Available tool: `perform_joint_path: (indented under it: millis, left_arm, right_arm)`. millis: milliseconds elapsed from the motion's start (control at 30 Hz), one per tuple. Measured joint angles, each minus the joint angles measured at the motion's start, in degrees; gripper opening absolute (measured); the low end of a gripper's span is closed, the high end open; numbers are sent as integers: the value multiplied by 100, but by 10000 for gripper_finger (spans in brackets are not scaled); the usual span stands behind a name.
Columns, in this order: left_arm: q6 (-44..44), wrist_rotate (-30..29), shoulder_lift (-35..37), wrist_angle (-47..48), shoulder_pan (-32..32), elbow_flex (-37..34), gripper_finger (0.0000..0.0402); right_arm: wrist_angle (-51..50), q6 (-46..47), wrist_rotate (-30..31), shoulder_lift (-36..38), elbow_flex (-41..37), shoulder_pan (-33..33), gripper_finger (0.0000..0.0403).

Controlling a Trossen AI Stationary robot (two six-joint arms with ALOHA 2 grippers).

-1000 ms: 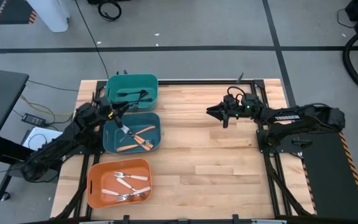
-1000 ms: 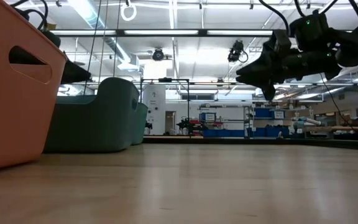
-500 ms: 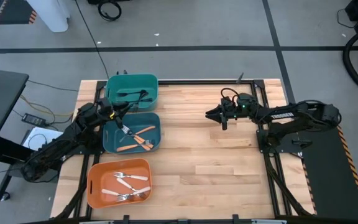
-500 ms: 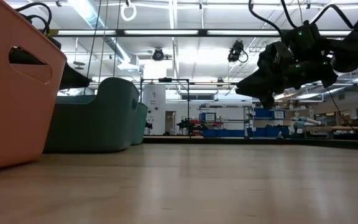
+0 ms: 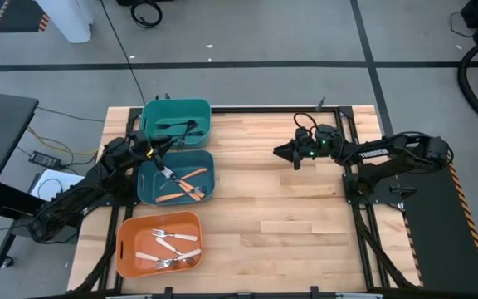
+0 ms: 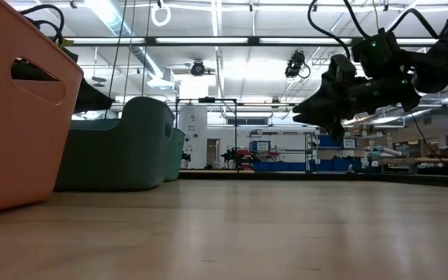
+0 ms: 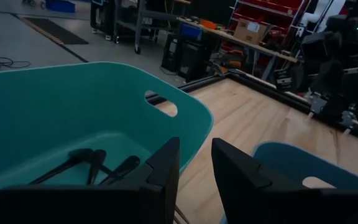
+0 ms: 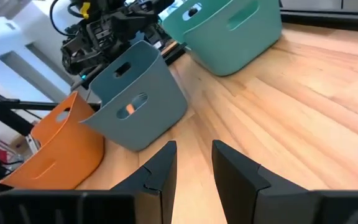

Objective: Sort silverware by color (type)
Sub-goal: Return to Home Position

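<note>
The silverware lies sorted in three bins along the table's left side. Black utensils (image 5: 177, 126) (image 7: 98, 165) rest on the floor of the green-teal bin (image 5: 177, 102). Orange-handled pieces (image 5: 185, 178) and a silver fork (image 5: 166, 172) lie in the blue bin (image 5: 215, 176). Cream-handled forks (image 5: 168, 245) lie in the orange bin (image 5: 158, 214). My left gripper (image 5: 159, 149) (image 7: 196, 162) hovers open over the gap between the green-teal and blue bins. My right gripper (image 5: 278, 151) (image 6: 298, 117) (image 8: 194, 162) hangs part open and empty above the table's middle, pointing toward the bins.
The three bins (image 8: 235, 28) (image 8: 138, 93) (image 8: 61, 149) stand in a column at the left edge. Bare wooden tabletop (image 5: 289, 224) stretches between them and the right arm's base. In the low view the orange bin (image 6: 14, 101) fills the near left.
My right gripper has sunk a little lower above the table's middle, staying part open. The left arm and the silverware in the bins have kept still.
</note>
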State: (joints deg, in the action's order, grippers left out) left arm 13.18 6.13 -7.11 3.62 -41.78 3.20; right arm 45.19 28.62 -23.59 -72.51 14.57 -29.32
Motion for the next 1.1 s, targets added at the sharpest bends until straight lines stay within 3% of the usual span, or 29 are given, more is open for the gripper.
perform_joint_path:
  millis: [133, 367, 733, 900, 1100]
  left_arm:
    - [-53, -4, 0, 0, 0, 0, 102]
    - [-30, -7, 0, 4, 0, 0, 102]
    - [-36, -9, 0, 2, 107, 0, 102]
    - [-35, -8, 0, 2, 589, 1, 102]
    - [-34, 0, 17, 2, 1259, 2, 102]
  right_arm:
    - [-29, -415, -4, 0, 0, 2, 109]
    - [-145, -2342, -50, 0, 0, 41, 109]
    - [-153, -1544, 149, 2, 0, 41, 109]
    - [-180, -1481, 151, 13, 0, 41, 109]
    - [-240, -1473, 167, 543, -63, -18, 109]
